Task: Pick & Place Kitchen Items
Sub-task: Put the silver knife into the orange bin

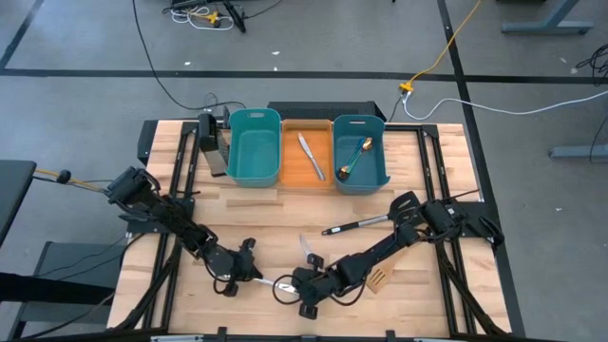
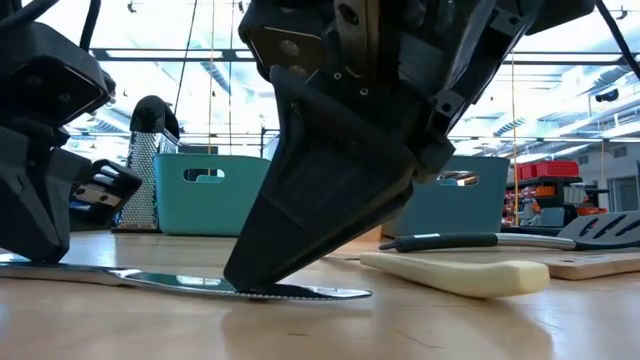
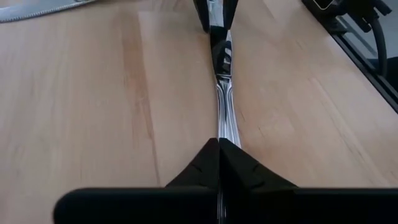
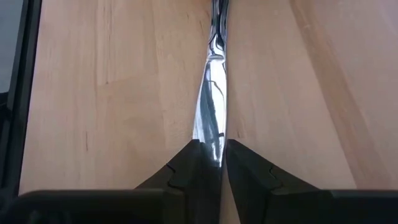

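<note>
Low view shows a silver knife [image 2: 200,282] flat on the tabletop [image 2: 500,325], near the front edge. The left pincer [image 3: 219,163] is clamped on its handle, the right pincer [image 4: 211,158] on its blade. Thin, stiff, slick steel: it probably slips easily, so the handle is the safer hold. Beyond lie a wooden spatula [image 2: 455,273] and a black slotted spatula [image 2: 500,240].

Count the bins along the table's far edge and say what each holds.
3. Left teal bin: nothing visible inside. Orange bin, middle: a silver knife. Right teal bin: a gold spoon; more may be hidden.
</note>
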You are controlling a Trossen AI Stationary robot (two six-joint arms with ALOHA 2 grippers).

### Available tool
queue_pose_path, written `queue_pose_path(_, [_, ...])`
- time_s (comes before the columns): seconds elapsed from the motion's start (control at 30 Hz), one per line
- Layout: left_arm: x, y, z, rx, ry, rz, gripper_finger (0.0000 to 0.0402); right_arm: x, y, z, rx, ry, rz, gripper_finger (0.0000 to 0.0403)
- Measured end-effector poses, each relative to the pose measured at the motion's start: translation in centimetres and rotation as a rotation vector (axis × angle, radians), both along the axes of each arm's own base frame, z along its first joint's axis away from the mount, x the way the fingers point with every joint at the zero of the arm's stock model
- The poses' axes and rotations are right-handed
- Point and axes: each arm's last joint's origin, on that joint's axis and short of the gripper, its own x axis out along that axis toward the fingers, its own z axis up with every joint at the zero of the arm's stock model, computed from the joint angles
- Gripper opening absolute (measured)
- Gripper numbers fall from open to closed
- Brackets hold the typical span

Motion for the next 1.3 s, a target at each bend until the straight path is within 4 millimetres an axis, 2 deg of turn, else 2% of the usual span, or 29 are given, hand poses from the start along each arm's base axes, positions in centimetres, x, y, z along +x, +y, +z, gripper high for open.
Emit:
queue_pose_path(0.37, [-0.2, -0.6, 0.3, -0.020, -0.031, -0.040, 0.0112, 0.0, 0.0, 0.0, -0.009, -0.006, -0.020, 0.0089])
queue_pose_path(0.57, [0.1, -0.9, 0.9, -0.074, -0.073, -0.043, 0.0145, 0.1, -0.2, -0.1, -0.006, -0.005, -0.030, 0.0089])
queue_pose_path(0.73, [0.8, -1.7, 1.4, -0.067, -0.061, -0.052, 0.0145, 0.1, -0.2, -0.1, -0.007, -0.005, -0.031, 0.0089])
queue_pose_path(1.0, [2.6, -4.0, 2.8, 0.164, 0.128, 0.003, 0.0127, 0.1, -0.2, -0.1, -0.018, -0.012, -0.041, 0.0089])
queue_pose_path(1.13, [3.1, -4.4, 3.5, 0.169, 0.150, 0.052, 0.0126, 0.1, -0.2, -0.1, -0.024, -0.016, -0.047, 0.0089])
queue_pose_path(1.3, [3.1, -4.1, 2.9, 0.150, 0.200, 0.114, 0.0126, 0.1, -0.3, -0.1, -0.030, -0.017, -0.043, 0.0089])
